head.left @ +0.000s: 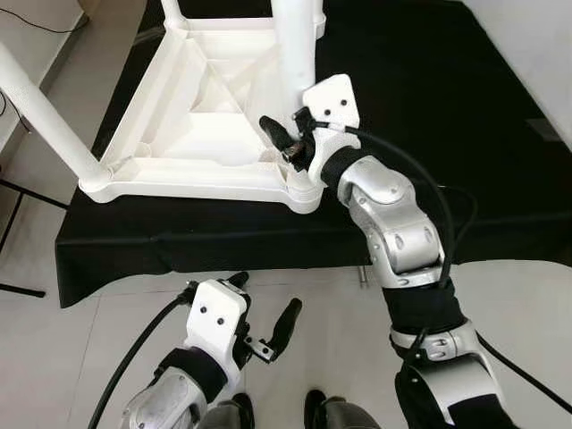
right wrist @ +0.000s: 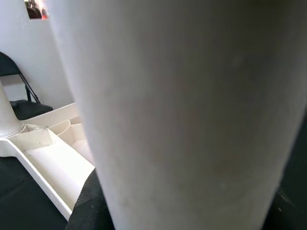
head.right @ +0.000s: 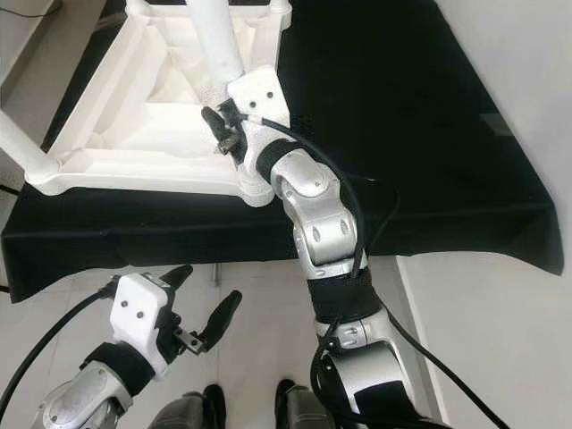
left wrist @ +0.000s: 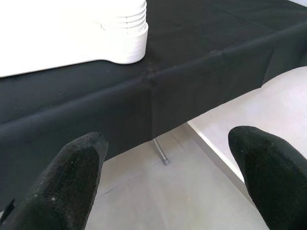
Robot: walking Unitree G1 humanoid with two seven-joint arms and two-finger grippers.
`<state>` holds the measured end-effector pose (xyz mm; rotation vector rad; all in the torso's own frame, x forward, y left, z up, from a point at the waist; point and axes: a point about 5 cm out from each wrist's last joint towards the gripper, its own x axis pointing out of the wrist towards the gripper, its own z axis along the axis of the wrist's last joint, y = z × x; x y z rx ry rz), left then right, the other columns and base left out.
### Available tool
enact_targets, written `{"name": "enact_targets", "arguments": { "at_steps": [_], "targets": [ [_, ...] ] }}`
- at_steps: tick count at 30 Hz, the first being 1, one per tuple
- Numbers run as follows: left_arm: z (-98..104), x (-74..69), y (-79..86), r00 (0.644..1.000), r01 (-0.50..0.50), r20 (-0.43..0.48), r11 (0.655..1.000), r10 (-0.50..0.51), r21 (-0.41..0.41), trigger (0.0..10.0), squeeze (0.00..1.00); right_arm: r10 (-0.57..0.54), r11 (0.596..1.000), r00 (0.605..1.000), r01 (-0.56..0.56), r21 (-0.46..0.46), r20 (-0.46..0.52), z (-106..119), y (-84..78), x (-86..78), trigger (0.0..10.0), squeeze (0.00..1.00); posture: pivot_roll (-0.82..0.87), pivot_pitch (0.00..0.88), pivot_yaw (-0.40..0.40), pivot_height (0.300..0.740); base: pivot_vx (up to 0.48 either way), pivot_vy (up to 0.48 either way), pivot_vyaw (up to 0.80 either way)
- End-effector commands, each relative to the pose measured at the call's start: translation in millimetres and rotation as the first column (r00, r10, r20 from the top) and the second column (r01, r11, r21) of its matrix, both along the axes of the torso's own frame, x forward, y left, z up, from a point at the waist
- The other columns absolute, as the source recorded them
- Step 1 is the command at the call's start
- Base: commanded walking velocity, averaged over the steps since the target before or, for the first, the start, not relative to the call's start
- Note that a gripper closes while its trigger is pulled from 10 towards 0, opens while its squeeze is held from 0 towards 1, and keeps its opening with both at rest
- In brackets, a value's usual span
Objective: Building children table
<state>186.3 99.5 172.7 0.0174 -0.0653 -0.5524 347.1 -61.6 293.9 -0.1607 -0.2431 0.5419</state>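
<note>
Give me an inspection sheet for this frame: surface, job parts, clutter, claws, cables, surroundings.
Surface: table under a black cloth, on a pale tiled floor.
Job's things: white plastic tabletop lying upside down on the cloth; white leg upright at its near right corner, another leg at the near left corner.
Clutter: nothing seen.
Claws: right claw at the base of the near right leg, fingers either side of it; left claw open, held at about table-top height before the table, holding nothing.
Cables: black cable looping along the right arm; another along the left arm.
Surroundings: black folding chair by a white wall.
</note>
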Motion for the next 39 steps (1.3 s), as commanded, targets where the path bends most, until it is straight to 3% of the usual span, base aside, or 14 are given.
{"name": "enact_targets", "arguments": {
  "at_steps": [1, 4, 7, 10, 17, 19, 21, 23, 24, 25, 26, 27, 29, 39],
  "targets": [
    [-6, -1.1, 1.2, 1.000, -0.005, -0.021, 1.000, 0.005, 0.010, 10.0, 0.00, -0.015, 0.998, 0.943, 0.035, 0.054, -0.333, -52, -9.9, 11.6, 10.0, 0.00, 0.00, 0.290, 0.000, 0.740, 0.000, 0.000, 0.00],
    [-6, -1.0, 1.1, 1.000, -0.004, -0.021, 1.000, 0.004, 0.009, 10.0, 0.00, 0.047, 0.997, 0.953, -0.027, 0.070, -0.298, -46, -6.3, 10.5, 10.0, 0.00, 0.00, 0.289, 0.001, 0.740, 0.000, 0.000, 0.00],
    [-6, -0.9, 0.6, 1.000, -0.002, -0.021, 1.000, 0.002, 0.008, 10.0, 0.00, 0.191, 0.981, 0.957, -0.182, 0.060, -0.218, -35, 0.5, 4.6, 10.0, 0.00, 0.00, 0.287, -0.001, 0.740, 0.000, 0.000, 0.00],
    [-6, -1.0, 0.5, 1.000, -0.002, -0.021, 1.000, 0.002, 0.008, 10.0, 0.00, 0.220, 0.976, 0.956, -0.216, 0.040, -0.194, -33, 1.4, 2.7, 10.0, 0.00, 0.00, 0.287, -0.001, 0.740, 0.000, 0.000, 0.00],
    [-7, -0.8, 0.4, 1.000, -0.002, -0.020, 1.000, 0.002, 0.010, 10.0, 0.00, 0.354, 0.925, 0.931, -0.362, -0.118, -0.084, -32, 4.5, -10.1, 10.0, 0.00, 0.00, 0.285, 0.001, 0.740, 0.000, 0.000, 0.00],
    [-7, -0.8, 0.4, 1.000, -0.001, -0.020, 1.000, 0.001, 0.010, 10.0, 0.00, 0.391, 0.906, 0.917, -0.398, -0.143, -0.070, -33, 5.5, -13.7, 10.0, 0.00, 0.00, 0.284, 0.001, 0.740, 0.000, 0.000, 0.00],
    [-7, -0.9, 0.2, 1.000, 0.002, -0.021, 1.000, -0.002, 0.012, 10.0, 0.00, 0.525, 0.835, 0.848, -0.531, -0.145, -0.075, -32, 4.6, -25.3, 10.0, 0.00, 0.00, 0.283, 0.003, 0.740, 0.000, 0.000, 0.00],
    [-7, -0.9, 0.2, 1.000, 0.002, -0.021, 1.000, -0.002, 0.012, 10.0, 0.00, 0.525, 0.835, 0.848, -0.531, -0.145, -0.075, -32, 4.6, -25.3, 10.0, 0.00, 0.00, 0.283, 0.003, 0.740, 0.000, 0.000, 0.00],
    [-7, -1.0, 0.2, 1.000, 0.003, -0.021, 1.000, -0.003, 0.012, 10.0, 0.00, 0.567, 0.808, 0.820, -0.573, -0.138, -0.078, -31, 3.5, -29.0, 10.0, 0.00, 0.00, 0.282, 0.005, 0.740, 0.000, 0.000, 0.00],
    [-7, -1.0, 0.2, 1.000, 0.003, -0.021, 1.000, -0.003, 0.012, 10.0, 0.00, 0.567, 0.808, 0.820, -0.573, -0.138, -0.078, -31, 3.5, -29.0, 10.0, 0.00, 0.00, 0.282, 0.005, 0.740, 0.000, 0.000, 0.00],
    [-7, -1.1, 0.2, 1.000, 0.005, -0.022, 1.000, -0.005, 0.012, 10.0, 0.00, 0.652, 0.745, 0.755, -0.656, -0.120, -0.072, -24, -1.1, -35.5, 10.0, 0.00, 0.00, 0.283, 0.006, 0.740, 0.000, 0.000, 0.00],
    [-7, -1.1, 0.2, 1.000, 0.005, -0.022, 1.000, -0.005, 0.012, 10.0, 0.00, 0.652, 0.745, 0.755, -0.656, -0.120, -0.072, -24, -1.1, -35.5, 10.0, 0.00, 0.00, 0.283, 0.006, 0.740, 0.000, 0.000, 0.00],
    [-7, -1.0, 0.0, 1.000, 0.006, -0.023, 1.000, -0.006, 0.011, 10.0, 0.00, 0.702, 0.693, 0.708, -0.705, -0.150, -0.080, -20, -6.7, -37.1, 10.0, 0.00, 0.00, 0.284, 0.005, 0.740, 0.000, 0.000, 0.00],
    [-6, -1.5, -0.5, 1.000, 0.003, -0.022, 1.000, -0.003, 0.007, 10.0, 0.00, 0.722, 0.629, 0.681, -0.720, -0.294, -0.121, -16, -14.0, -25.1, 10.0, 0.00, 0.01, 0.296, 0.001, 0.740, 0.000, 0.000, 0.00]
  ]
}}
